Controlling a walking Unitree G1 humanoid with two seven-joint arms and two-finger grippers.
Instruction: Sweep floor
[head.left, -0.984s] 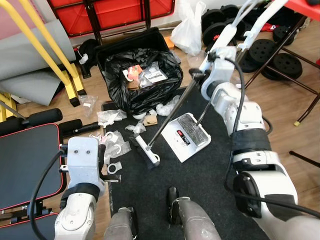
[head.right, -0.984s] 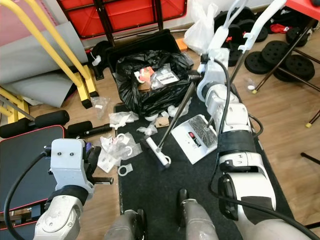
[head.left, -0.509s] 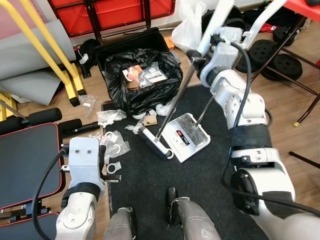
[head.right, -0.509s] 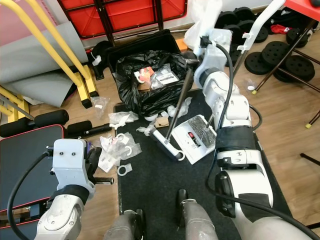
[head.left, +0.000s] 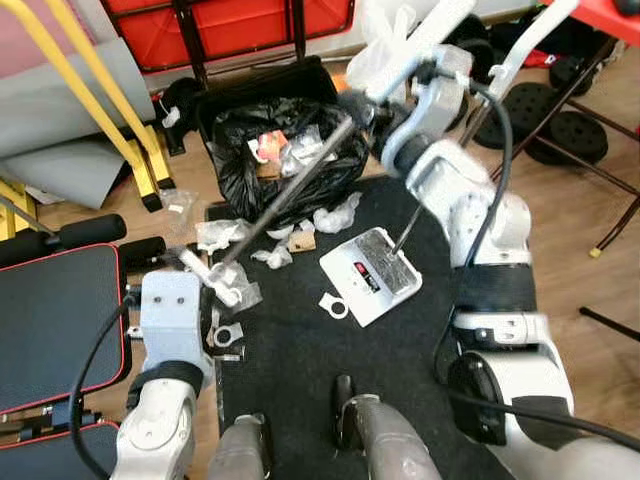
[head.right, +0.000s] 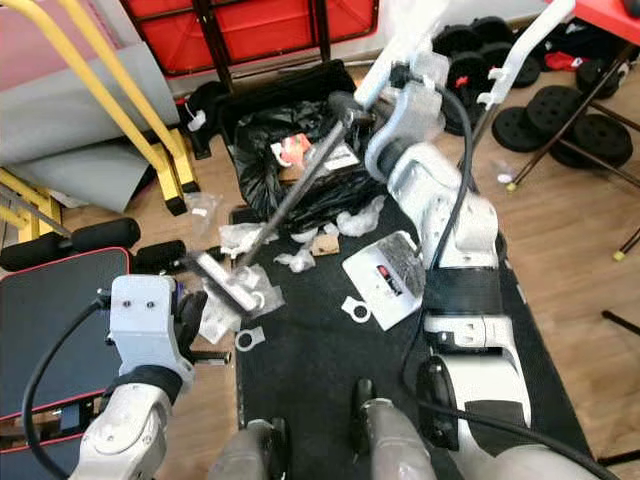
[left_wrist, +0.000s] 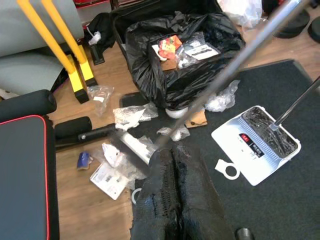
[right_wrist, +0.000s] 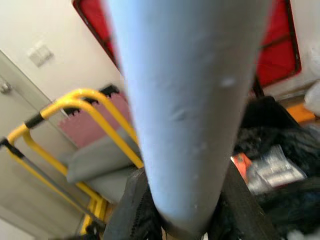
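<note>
Right gripper (right_wrist: 187, 210) raised high at the far side of the scene, above the bin, fingers clamped on the pale upper handle of the broom (head.left: 285, 195). Right arm (head.left: 470, 220) reaches up and forward from the shoulder, elbow bent, forearm angled up toward the far left, a black cable looping along it. From the grip the dark broom shaft slants down to the near left, crossing in front of the black trash bag (head.left: 245, 170). Broom head (head.left: 212, 280) sits at the left edge of the black mat (head.left: 400, 360), blurred, over clear plastic wrappers (head.left: 235, 295) lying there.

Left gripper (left_wrist: 175, 195) held low at the near left, fingers pressed together with nothing between them, pointing forward toward the litter. Left arm (head.left: 165, 400) bent, wrist block upright just near of the broom head.

White dustpan (head.left: 370, 272) lies flat on the mat, right of the broom head and well apart from it, its thin upright handle rising toward the right arm. A small white ring-shaped scrap (head.left: 333, 305) lies on the mat just beside the dustpan's near-left corner. More crumpled plastic (head.left: 335, 215) and a bit of cardboard (head.left: 300, 240) lie between bag and dustpan. Bag is open, packaging visible inside.

Left: black padded bench (head.left: 50, 320), yellow frame (head.left: 110, 110). Far right: black weight plates (head.left: 575, 130) on wood floor.
</note>
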